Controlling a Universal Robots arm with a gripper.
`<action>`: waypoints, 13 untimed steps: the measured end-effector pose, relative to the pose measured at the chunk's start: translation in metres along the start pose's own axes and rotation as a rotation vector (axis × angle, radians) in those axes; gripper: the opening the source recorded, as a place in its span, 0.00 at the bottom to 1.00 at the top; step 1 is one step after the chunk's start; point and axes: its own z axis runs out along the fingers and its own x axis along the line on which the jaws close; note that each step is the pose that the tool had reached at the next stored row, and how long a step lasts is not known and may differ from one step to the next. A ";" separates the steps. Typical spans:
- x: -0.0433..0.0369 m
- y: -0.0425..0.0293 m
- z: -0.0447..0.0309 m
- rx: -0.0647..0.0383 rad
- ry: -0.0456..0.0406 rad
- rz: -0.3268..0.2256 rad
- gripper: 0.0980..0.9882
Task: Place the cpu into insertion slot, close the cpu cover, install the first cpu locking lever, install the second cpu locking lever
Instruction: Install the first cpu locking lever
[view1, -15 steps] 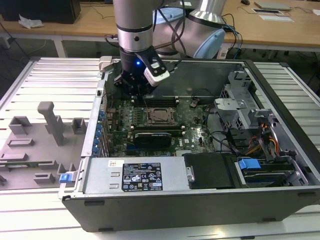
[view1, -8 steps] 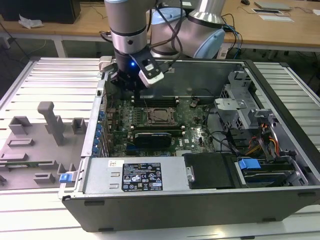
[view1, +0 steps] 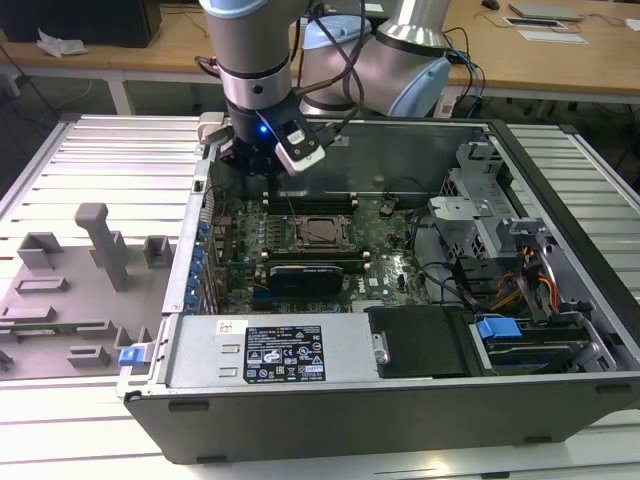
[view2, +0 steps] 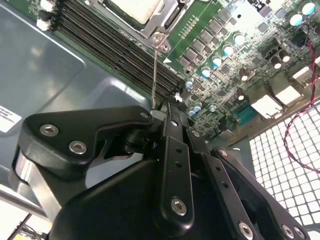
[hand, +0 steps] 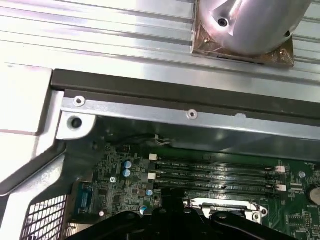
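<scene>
Well, the cpu (view2: 131, 7) lies under the lowered cover (view2: 161, 24), and a thin lever (view2: 155, 70) rises from the cover's corner to the gripper (view2: 170, 104), though whether it is apart or clamped I cannot tell.

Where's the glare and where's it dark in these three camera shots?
First wrist view: hard glare on the ribbed table and the arm's shiny base; the motherboard lies in shade. Second wrist view: the perforated grille blows out white, the cpu top reflects pale. Exterior view: even room light, a blue lamp glowing on the arm's wrist.
</scene>
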 end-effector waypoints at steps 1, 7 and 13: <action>-0.0030 -0.0003 0.0004 0.000 0.0000 0.000 0.01; -0.0251 -0.0028 0.0025 0.000 0.0000 0.000 0.01; -0.0488 -0.0053 0.0043 0.000 0.0001 0.000 0.01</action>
